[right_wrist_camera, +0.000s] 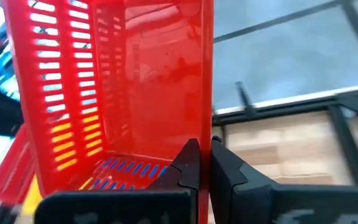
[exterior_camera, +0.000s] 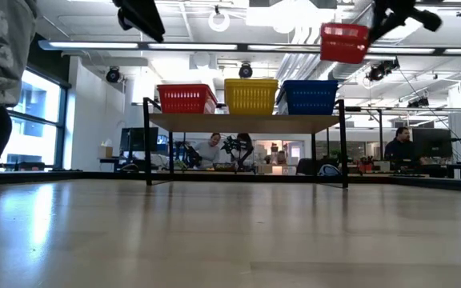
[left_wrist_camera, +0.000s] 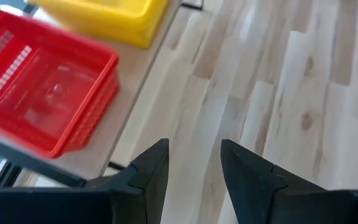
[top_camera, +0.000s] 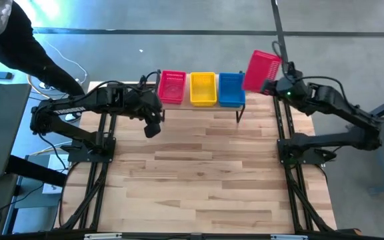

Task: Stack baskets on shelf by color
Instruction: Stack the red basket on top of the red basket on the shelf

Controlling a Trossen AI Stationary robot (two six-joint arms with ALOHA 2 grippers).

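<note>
On the shelf (exterior_camera: pixel 246 122) at the table's far edge stand a red stack of baskets (top_camera: pixel 172 87), a yellow one (top_camera: pixel 203 89) and a blue one (top_camera: pixel 231 90), each on its bottom. Another red basket (top_camera: pixel 262 72) hangs high past the shelf's right end, and my right gripper (top_camera: pixel 270 85) is shut on it. It also shows in the low view as the red basket (exterior_camera: pixel 344 42), well above the blue stack (exterior_camera: pixel 310 96). My left gripper (top_camera: pixel 153 123) stands open and holds nothing, above the table just in front of the red stack (left_wrist_camera: pixel 42 87). My right gripper holds the red basket by one side wall (right_wrist_camera: pixel 205 134), one finger inside and one outside it. The fingers come from the table's right side, slanting down. The basket is lifted clear of shelf and table, tilted, with its hollow turned toward the gripper.
A person in dark trousers (top_camera: pixel 19 40) stands beyond the table's far left corner, close to the left arm. The wooden tabletop (top_camera: pixel 199 173) stretches in front of the shelf. The shelf's black legs (exterior_camera: pixel 147 152) stand near the far edge.
</note>
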